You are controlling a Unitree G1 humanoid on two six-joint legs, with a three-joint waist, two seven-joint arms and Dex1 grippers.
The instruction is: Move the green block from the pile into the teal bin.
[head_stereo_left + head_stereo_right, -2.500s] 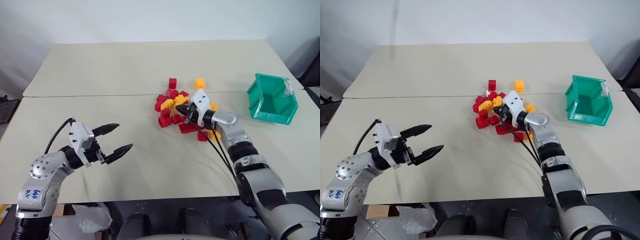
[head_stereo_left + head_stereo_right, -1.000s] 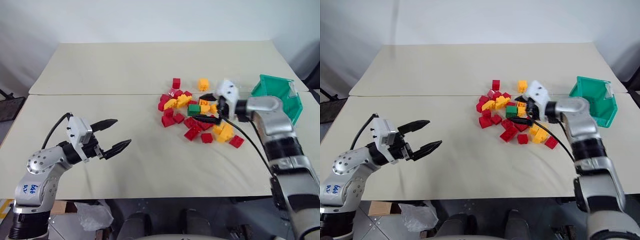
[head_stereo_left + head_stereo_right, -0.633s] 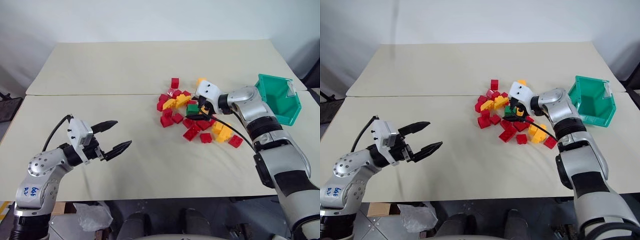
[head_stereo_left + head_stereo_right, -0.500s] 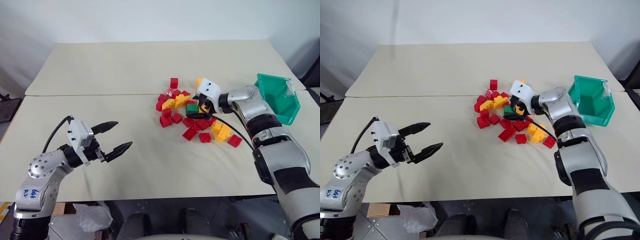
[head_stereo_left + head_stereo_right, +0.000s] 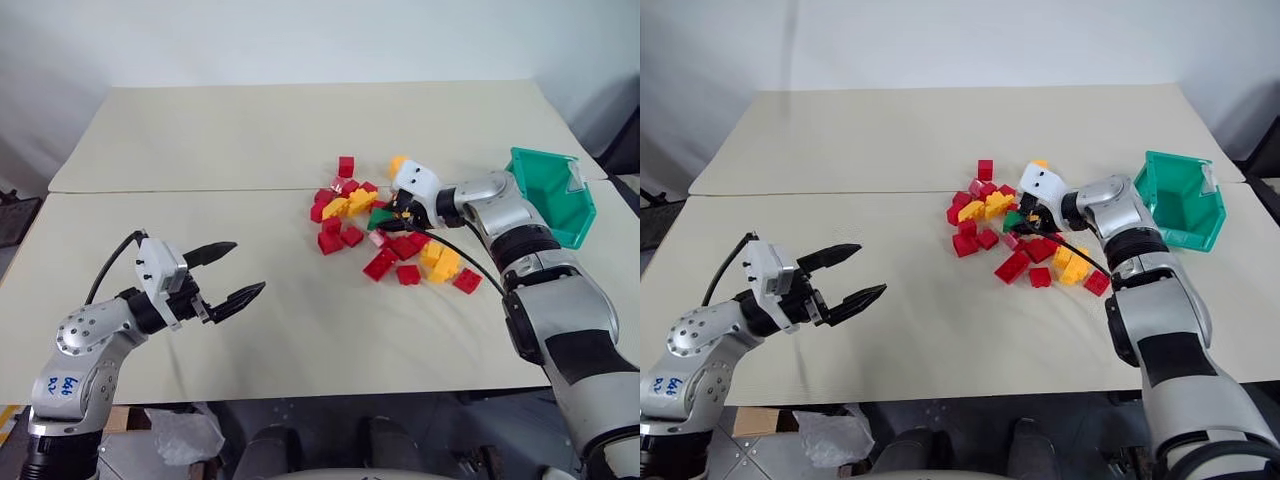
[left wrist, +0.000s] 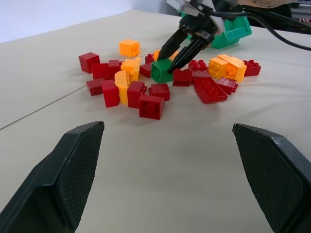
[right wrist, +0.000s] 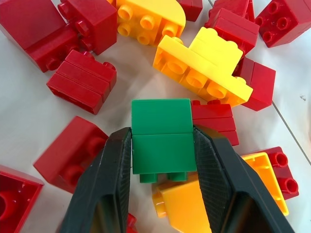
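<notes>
A pale beige table (image 5: 250, 140), made of two boards met at a seam, is set before a plain white wall (image 5: 300, 40). The teal bin (image 5: 1180, 200) stands near the table's right edge, a white label (image 5: 1209, 176) on its rim; no writing on it can be read. The green block (image 7: 163, 136) is clamped between the fingers of the right gripper (image 7: 163, 160), within the pile (image 5: 1025, 235). The left gripper (image 5: 228, 272) is held wide open and empty.
</notes>
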